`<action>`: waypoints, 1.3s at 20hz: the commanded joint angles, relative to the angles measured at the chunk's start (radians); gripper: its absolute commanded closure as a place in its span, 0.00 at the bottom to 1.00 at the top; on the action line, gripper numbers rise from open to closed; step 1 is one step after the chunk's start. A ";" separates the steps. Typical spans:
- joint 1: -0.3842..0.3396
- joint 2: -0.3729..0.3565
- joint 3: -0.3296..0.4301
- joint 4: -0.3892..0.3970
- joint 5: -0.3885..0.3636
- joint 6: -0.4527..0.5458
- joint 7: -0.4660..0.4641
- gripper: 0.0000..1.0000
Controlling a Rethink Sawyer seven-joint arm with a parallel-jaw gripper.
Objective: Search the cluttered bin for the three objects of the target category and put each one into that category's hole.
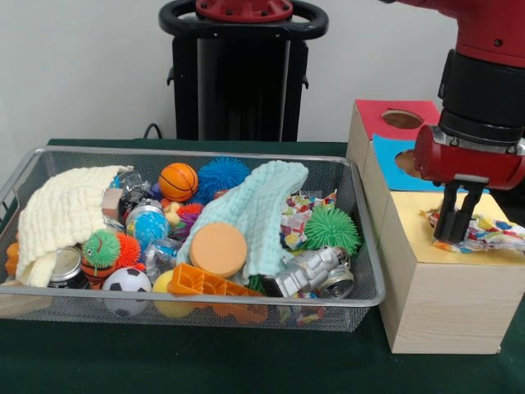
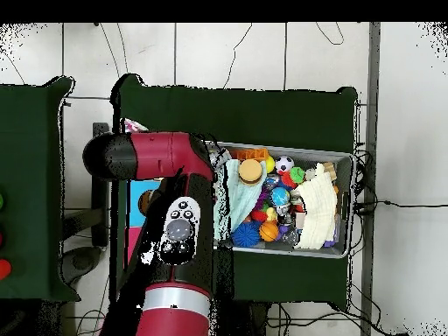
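My gripper (image 1: 453, 234) hangs over the yellow top of the wooden box (image 1: 443, 295) at the right. Its fingers (image 1: 449, 215) stand close together, shut on the left end of a crinkly colourful wrapper (image 1: 486, 233) that rests on the yellow top. A similar colourful wrapper (image 1: 295, 210) lies in the wire bin (image 1: 197, 305), between the mint cloth (image 1: 258, 205) and a green spiky ball (image 1: 332, 227). In the overhead view the red arm (image 2: 179, 219) covers the box and hides the gripper.
The box also has a red top with a hole (image 1: 402, 119) and a blue top (image 1: 390, 160) with a partly hidden hole. The bin (image 2: 343, 157) holds a cream cloth (image 1: 61, 213), an orange disc (image 1: 217, 249), balls, cans and a silver toy robot.
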 commanded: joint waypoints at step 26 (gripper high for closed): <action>-0.008 0.014 0.048 0.098 -0.068 0.145 0.069 1.00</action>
